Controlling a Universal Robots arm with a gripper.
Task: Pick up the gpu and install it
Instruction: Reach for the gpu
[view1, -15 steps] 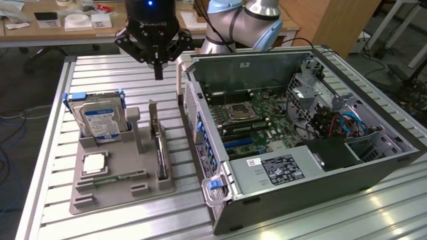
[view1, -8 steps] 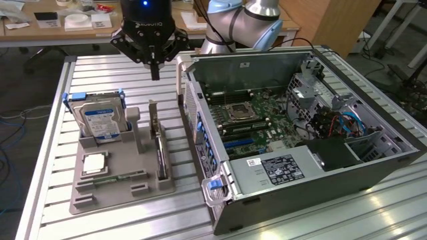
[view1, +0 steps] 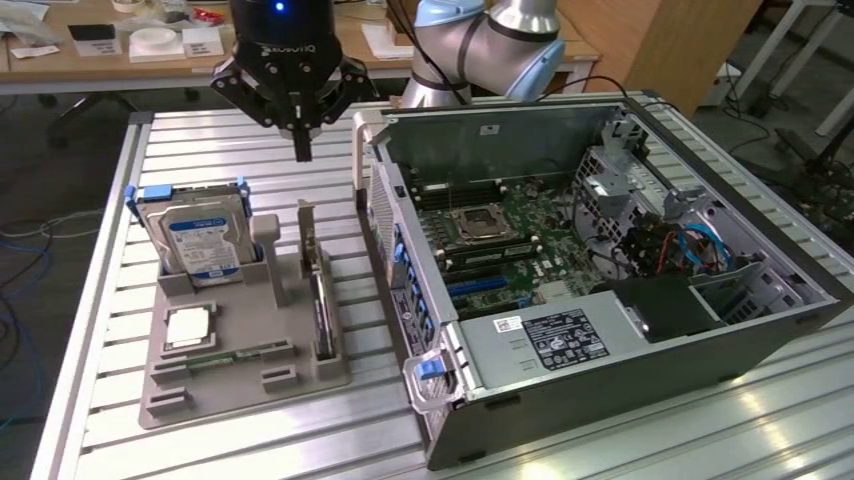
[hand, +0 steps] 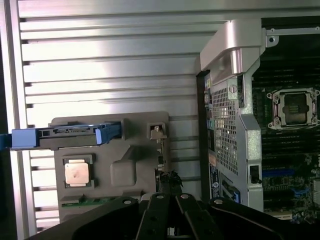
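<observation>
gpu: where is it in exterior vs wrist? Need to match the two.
Exterior view: gpu stands on edge in the grey holder, on the side nearest the computer case.
Wrist view: gpu seen edge-on, between the holder's processor chip and the case.
Shared landmark: the blue-railed hard drive.

Clear air separates the gripper (view1: 303, 150) from the upright graphics card (view1: 314, 275) beneath it, which is hemmed by a grey post (view1: 271, 252) and the standing hard drive (view1: 200, 240) toward the exterior view's left and by the open-topped computer case (view1: 384, 215) toward its right.
</observation>
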